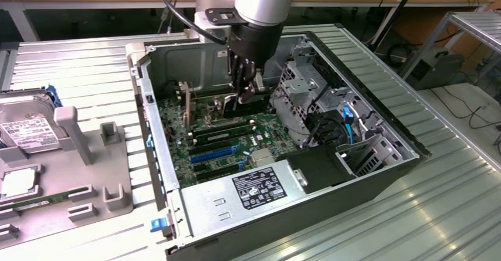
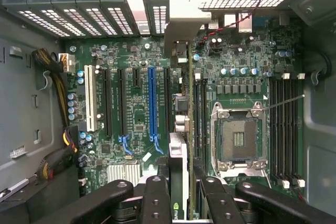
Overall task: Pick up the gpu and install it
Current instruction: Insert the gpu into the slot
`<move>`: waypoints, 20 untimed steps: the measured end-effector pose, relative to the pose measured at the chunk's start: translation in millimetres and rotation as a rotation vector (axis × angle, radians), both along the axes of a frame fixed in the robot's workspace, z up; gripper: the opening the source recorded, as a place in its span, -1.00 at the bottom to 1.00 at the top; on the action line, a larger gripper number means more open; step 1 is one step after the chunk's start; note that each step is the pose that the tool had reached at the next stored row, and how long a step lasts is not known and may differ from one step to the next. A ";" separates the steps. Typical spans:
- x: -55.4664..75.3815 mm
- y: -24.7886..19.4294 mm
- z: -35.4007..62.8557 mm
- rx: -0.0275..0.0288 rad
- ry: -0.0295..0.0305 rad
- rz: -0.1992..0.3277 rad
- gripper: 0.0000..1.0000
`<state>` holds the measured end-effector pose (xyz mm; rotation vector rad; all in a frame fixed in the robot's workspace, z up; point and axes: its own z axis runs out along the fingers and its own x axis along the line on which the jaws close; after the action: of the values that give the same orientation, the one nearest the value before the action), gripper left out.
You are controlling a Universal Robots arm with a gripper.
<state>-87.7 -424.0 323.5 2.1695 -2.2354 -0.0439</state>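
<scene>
My jaws are clenched on the gpu [image 2: 179, 169], which hangs edge-down inside the open case [image 1: 376, 173], toward its far end, over the motherboard [image 1: 227, 146] and just beside the long blue slot [image 2: 152, 98]. To seat it well, I judge the card must stand upright, its silver bracket [image 2: 184, 22] meeting the case's rear wall, with even pressure along the slot.
</scene>
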 end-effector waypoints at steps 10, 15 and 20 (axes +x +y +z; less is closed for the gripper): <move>-0.1 0.1 -4.5 0.0000 -0.0019 0.000 -0.45; -0.3 0.2 -6.4 -0.0001 -0.0024 0.000 -0.45; -0.3 0.2 -6.5 0.0001 -0.0025 0.000 -0.45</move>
<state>-88.0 -423.8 317.0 2.1709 -2.2367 -0.0412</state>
